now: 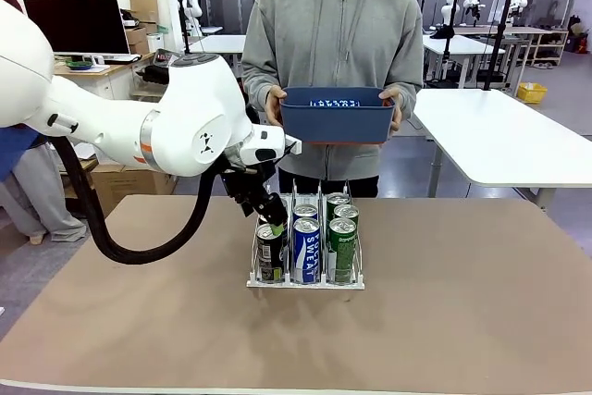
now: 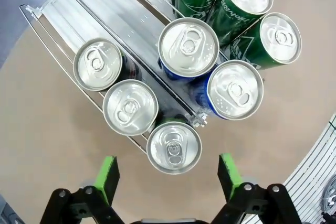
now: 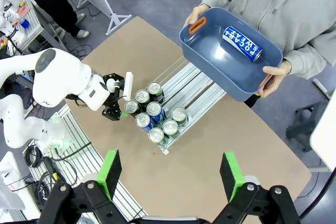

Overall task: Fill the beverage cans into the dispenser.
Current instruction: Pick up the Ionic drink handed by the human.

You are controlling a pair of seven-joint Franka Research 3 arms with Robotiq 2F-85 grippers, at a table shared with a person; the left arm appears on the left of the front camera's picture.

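Observation:
The dispenser point(image 1: 305, 280) stands mid-table with three lanes of beverage cans: black ones point(image 1: 269, 252) on the left, blue-white ones point(image 1: 305, 240) in the middle, green ones point(image 1: 341, 242) on the right. My left gripper point(image 1: 272, 212) hangs open just above the front black can; in the left wrist view its green pads point(image 2: 107, 176) stand apart on either side of that can's silver top point(image 2: 174, 148), without touching it. My right gripper point(image 3: 170, 174) is open and empty, high above the table, looking down on the dispenser point(image 3: 195, 85) and its cans point(image 3: 154, 109).
Across the table a person holds a blue bin point(image 1: 336, 122) in both hands at chest height, with one blue-white can point(image 3: 241, 42) lying in it. The brown tabletop point(image 1: 462, 302) is bare around the dispenser. My left arm point(image 1: 185, 127) comes in from the left.

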